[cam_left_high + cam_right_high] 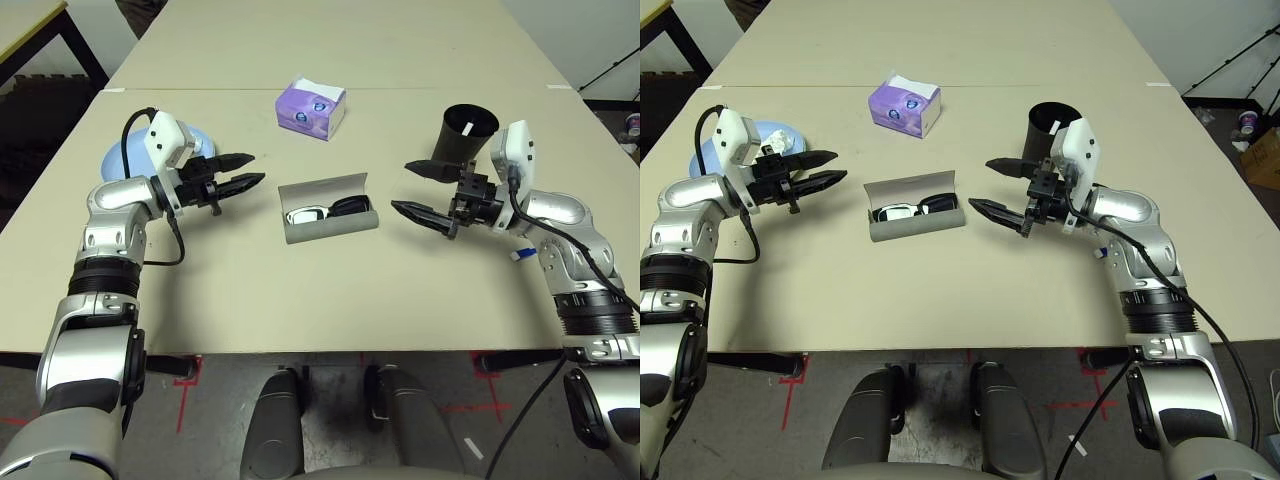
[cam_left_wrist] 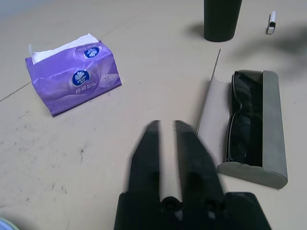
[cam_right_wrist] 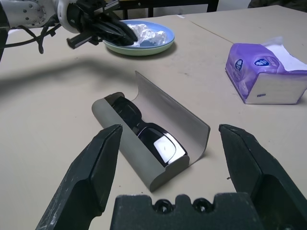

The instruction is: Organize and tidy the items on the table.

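Observation:
A grey oblong glasses case (image 1: 328, 222) lies open at the table's middle with black sunglasses (image 1: 330, 209) inside. My left gripper (image 1: 255, 170) hovers just left of it, fingers drawn nearly together with nothing between them. My right gripper (image 1: 400, 186) stands wide open just right of the case, pointing at it and holding nothing. Behind my left wrist a light blue plate (image 3: 144, 43) sits stacked on a pale green one, with crumpled white tissue (image 3: 149, 32) on it. A thin white pen (image 1: 520, 254) lies under my right forearm.
A purple tissue box (image 1: 311, 108) stands behind the case. A black cup (image 1: 468, 135) stands at the right, behind my right gripper. The beige table (image 1: 300, 300) stretches far back, and its front edge runs well below the case.

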Available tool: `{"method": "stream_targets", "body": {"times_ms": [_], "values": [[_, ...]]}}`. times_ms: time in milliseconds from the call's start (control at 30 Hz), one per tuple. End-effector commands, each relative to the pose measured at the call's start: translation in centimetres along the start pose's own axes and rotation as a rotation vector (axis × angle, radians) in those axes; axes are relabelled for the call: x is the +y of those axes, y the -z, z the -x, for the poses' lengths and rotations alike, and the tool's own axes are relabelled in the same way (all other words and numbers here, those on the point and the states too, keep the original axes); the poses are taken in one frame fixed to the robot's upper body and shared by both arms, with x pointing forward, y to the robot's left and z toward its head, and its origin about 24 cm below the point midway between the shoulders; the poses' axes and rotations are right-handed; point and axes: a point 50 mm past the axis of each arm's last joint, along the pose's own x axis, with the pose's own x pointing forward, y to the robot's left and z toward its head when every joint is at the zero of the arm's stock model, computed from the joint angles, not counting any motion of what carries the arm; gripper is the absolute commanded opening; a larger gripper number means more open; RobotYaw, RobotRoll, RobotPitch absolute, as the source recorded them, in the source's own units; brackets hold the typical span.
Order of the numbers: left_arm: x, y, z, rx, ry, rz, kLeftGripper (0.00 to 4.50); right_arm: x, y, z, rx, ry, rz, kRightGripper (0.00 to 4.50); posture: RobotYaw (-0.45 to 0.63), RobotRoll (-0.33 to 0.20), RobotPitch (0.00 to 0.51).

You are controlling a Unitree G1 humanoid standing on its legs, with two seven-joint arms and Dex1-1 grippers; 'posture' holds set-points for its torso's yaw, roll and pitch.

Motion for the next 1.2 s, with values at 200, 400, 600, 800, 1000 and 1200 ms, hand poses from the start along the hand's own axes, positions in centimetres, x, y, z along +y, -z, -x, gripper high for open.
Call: {"method": "stream_targets", "body": {"times_ms": [200, 400, 600, 800, 1000, 1200], "values": [[-1.1, 1.1, -2.3, 0.042, 0.104, -0.008, 0.03, 0.2, -0.8, 0.2, 0.003, -0.008, 0.012, 4.5, -0.07, 0.0, 0.188], [-1.1, 1.3, -3.2, 0.047, 0.114, -0.007, 0.03, 0.4, -1.0, 0.4, 0.003, -0.005, 0.012, 4.5, -0.08, 0.0, 0.188], [-1.2, 1.4, -3.5, 0.052, 0.115, -0.008, 0.03, 0.7, -1.2, 0.4, 0.001, -0.003, 0.008, 4.5, -0.08, 0.0, 0.189], [-1.2, 1.7, -3.7, 0.077, 0.111, -0.004, 0.03, 0.9, -1.5, 0.3, -0.006, -0.005, 0.011, 4.5, -0.09, 0.0, 0.19], [-0.9, 1.5, -3.7, 0.068, 0.076, 0.008, 0.03, 1.1, -1.7, 0.2, -0.009, -0.011, 0.01, 4.5, -0.09, 0.0, 0.19], [-0.6, 0.6, -3.4, 0.024, 0.096, 0.017, 0.03, 1.2, -1.5, 0.2, -0.005, -0.013, 0.005, 4.5, -0.08, 0.0, 0.19]]}}
